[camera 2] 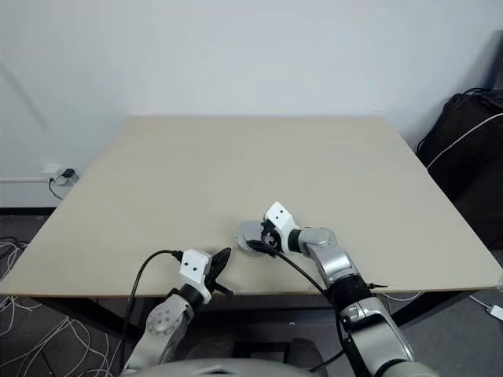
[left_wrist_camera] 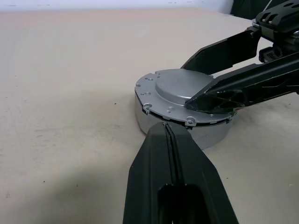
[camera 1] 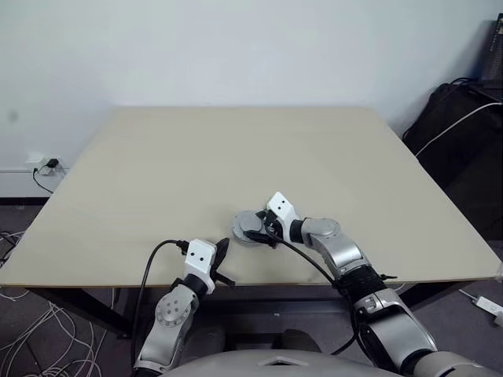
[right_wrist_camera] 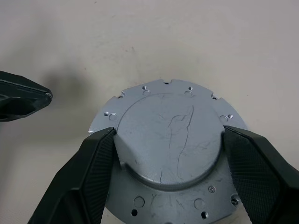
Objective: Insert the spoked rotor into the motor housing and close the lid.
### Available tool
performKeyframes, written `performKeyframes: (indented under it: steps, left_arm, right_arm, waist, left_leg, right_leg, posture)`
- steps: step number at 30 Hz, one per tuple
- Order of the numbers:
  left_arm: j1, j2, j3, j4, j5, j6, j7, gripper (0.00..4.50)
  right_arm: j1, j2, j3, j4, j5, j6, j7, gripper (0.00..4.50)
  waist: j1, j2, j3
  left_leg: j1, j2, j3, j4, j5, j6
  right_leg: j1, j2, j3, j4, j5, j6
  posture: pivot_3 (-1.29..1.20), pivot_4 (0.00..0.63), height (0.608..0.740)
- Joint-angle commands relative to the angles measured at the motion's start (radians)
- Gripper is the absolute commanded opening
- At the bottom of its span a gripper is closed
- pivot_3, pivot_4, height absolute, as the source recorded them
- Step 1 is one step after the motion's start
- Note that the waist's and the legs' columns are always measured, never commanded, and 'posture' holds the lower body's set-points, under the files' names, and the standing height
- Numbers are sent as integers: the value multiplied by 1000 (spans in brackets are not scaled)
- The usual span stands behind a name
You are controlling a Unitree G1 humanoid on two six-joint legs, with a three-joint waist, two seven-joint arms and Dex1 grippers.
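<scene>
Two black fingers point(right_wrist_camera: 96, 158) of my right hand point(right_wrist_camera: 169, 156) straddle the raised centre of the lid point(right_wrist_camera: 170, 140), pinching its sides. I judge this silver cap rigid, heavy, slippery; the stepped edge gives purchase. It sits near the desk's point(camera 1: 236, 149) front edge. My left hand point(left_wrist_camera: 169, 140), pressed together, points beside it. Rotor and housing lie hidden beneath.

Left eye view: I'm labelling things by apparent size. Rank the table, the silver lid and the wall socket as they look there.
1. Table, by far the largest.
2. Silver lid.
3. Wall socket, a little smaller than the lid, though it sits farther away, so this order is unsure.
</scene>
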Motion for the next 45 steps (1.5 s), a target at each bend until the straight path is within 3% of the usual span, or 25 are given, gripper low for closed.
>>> performKeyframes:
  steps: [1,5,19,35,40,45]
  left_arm:
    - [-16,-7,-5,-29,0,-18,0,0]
    - [-15,-8,-8,-31,1,-16,1,0]
    - [-15,0,-3,-32,-12,-14,-10,0]
    - [-31,-8,5,41,-11,-58,-25,0]
    - [-45,-58,34,-44,-53,50,38,0]
    - [-147,-115,90,-155,-74,359,167,0]
  right_arm:
    - [-11,-5,1,6,-21,-38,-14,3281]
    - [-8,-9,7,12,-30,-84,-7,3281]
    - [-35,-31,50,46,-70,30,2,3281]
    - [-46,-42,71,80,-111,58,-81,3281]
    - [-37,-41,76,67,-102,70,-71,3281]
    - [-31,-34,77,64,-98,74,-74,3281]
  waist:
    - [0,0,0]
    - [0,0,0]
    - [1,1,0]
    - [6,1,0]
    - [11,2,1]
    - [13,1,2]
  left_leg:
    - [0,0,0,0,0,0]
    - [0,0,0,0,0,0]
    - [0,0,0,0,0,0]
    - [6,0,0,-2,0,0]
    - [6,0,0,-2,0,0]
    - [6,0,0,-2,0,0]
  right_leg:
    - [0,0,0,0,0,0]
    - [0,0,0,0,1,0]
    - [0,0,0,0,1,0]
    - [3,-1,-1,0,5,-1]
    - [4,-1,-2,0,5,3]
    - [4,-1,-2,0,6,6]
  posture:
    - [0,0,740]
    - [0,0,740]
    - [0,0,740]
    - [0,0,740]
    - [0,0,740]
    - [0,0,740]
